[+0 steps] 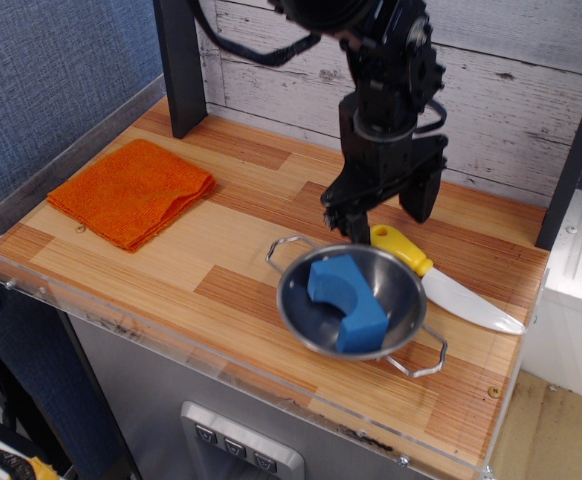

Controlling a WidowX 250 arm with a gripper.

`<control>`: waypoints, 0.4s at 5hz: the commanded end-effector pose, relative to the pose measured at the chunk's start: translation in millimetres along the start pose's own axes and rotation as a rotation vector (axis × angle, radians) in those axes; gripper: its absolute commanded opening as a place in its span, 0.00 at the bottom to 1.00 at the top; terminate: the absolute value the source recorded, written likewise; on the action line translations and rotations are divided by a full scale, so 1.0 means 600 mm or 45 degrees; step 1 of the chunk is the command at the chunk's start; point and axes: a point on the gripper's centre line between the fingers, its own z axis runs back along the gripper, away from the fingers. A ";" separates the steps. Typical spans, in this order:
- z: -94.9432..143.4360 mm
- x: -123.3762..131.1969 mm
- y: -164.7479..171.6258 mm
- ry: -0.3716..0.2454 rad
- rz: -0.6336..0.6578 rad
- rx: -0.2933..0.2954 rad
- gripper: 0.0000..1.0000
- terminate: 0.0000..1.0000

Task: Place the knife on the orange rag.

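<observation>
The knife lies at the right of the wooden table, its yellow handle (403, 250) just behind the steel bowl and its white blade (468, 301) pointing toward the right front corner. The orange rag (131, 191) lies folded at the far left, well apart from the knife. My black gripper (383, 215) is open and low over the end of the knife handle. One finger (345, 222) is close to the bowl's back rim and the other (422, 197) is behind the handle. It holds nothing.
A steel bowl (293, 273) with wire handles holds a blue block (346, 300) and touches the front of the knife handle. A black post (179, 65) stands at the back left. A white plank wall runs behind the table.
</observation>
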 end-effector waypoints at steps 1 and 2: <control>0.028 -0.021 -0.013 0.002 -0.054 -0.046 1.00 0.00; 0.022 -0.025 -0.012 -0.003 -0.069 -0.046 1.00 0.00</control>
